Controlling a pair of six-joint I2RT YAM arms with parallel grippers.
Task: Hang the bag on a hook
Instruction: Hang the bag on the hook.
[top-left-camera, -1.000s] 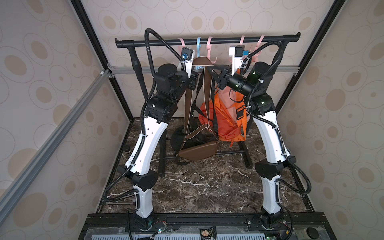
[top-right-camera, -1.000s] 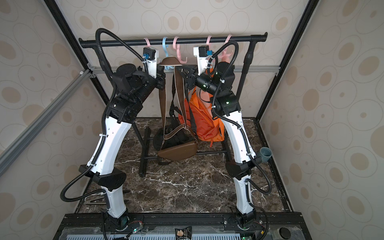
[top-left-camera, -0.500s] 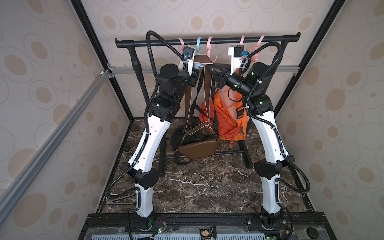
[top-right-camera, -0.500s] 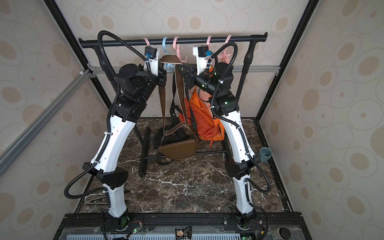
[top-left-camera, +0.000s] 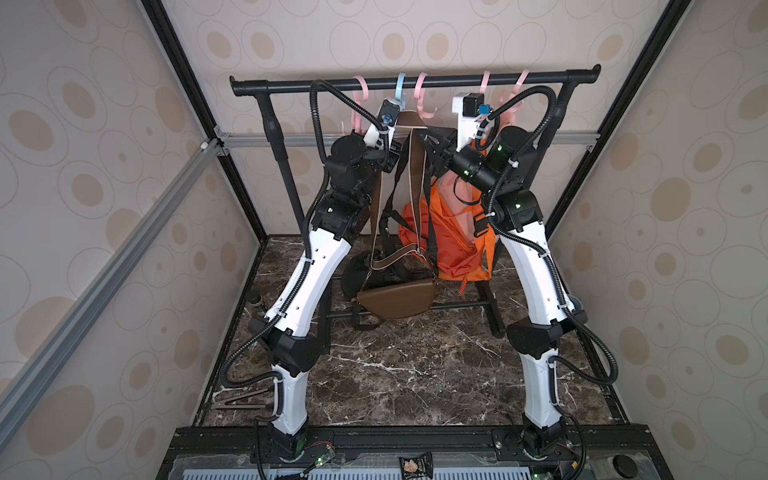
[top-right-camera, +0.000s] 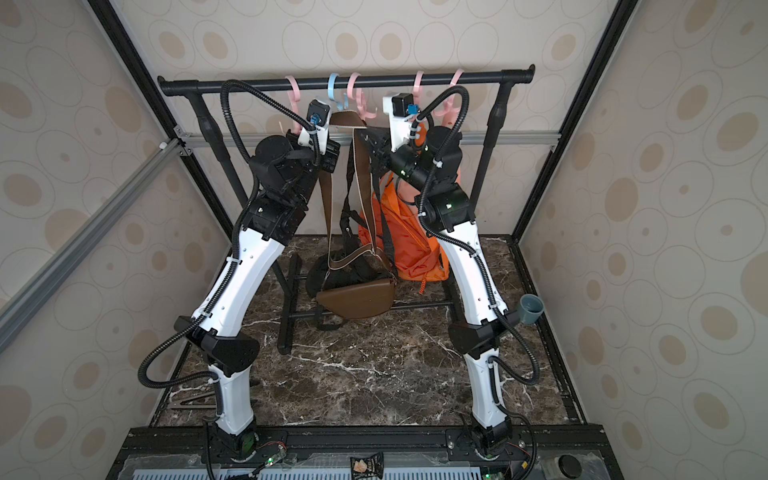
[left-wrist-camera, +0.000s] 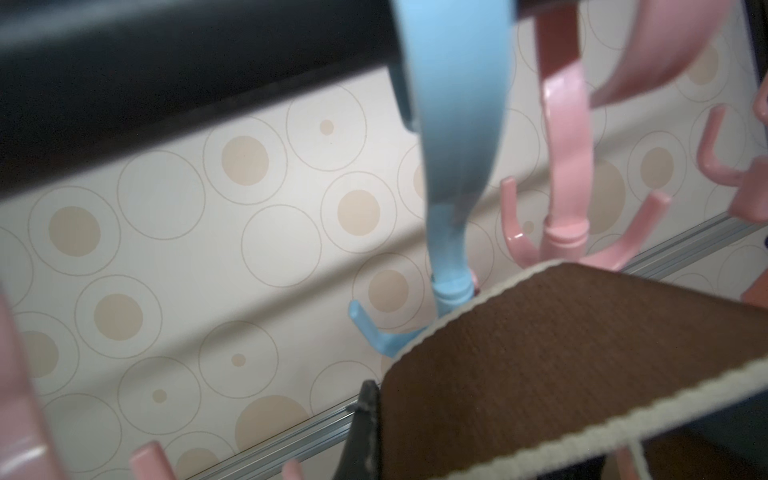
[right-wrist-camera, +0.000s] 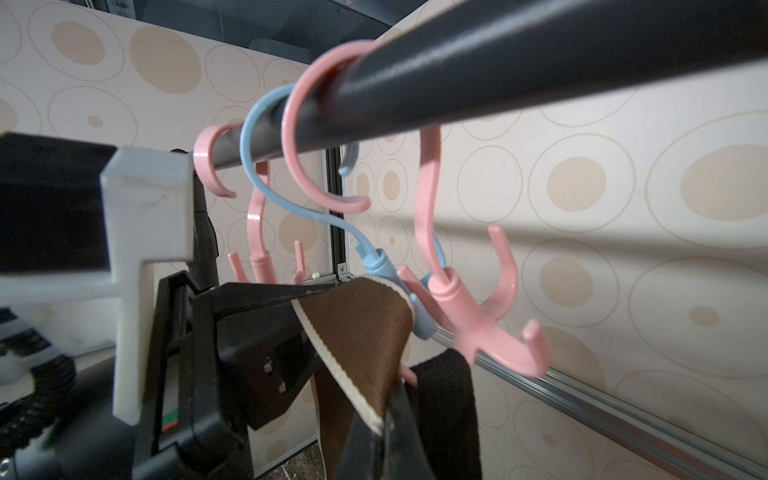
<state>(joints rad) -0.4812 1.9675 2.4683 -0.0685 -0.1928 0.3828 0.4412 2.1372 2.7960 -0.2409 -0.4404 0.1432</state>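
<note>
Brown strap (left-wrist-camera: 582, 374) now sits right against the blue hook (left-wrist-camera: 449, 208), since the left gripper (right-wrist-camera: 299, 297) nudged it in closer. Left and right gripper (right-wrist-camera: 392, 415) both stay pinched on it, bag (top-left-camera: 397, 297) dangling far below the hook. Looks nearly hooked, not seated yet.

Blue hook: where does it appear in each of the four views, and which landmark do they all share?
Top view: blue hook upper middle, second from the left on the black rail.
Top view: blue hook same place, slightly further left.
Left wrist: blue hook large, mid-picture, brown strap overlapping its foot.
Right wrist: blue hook near the middle, between two pink hooks.
Shared landmark: the black rail it hangs on.
</note>
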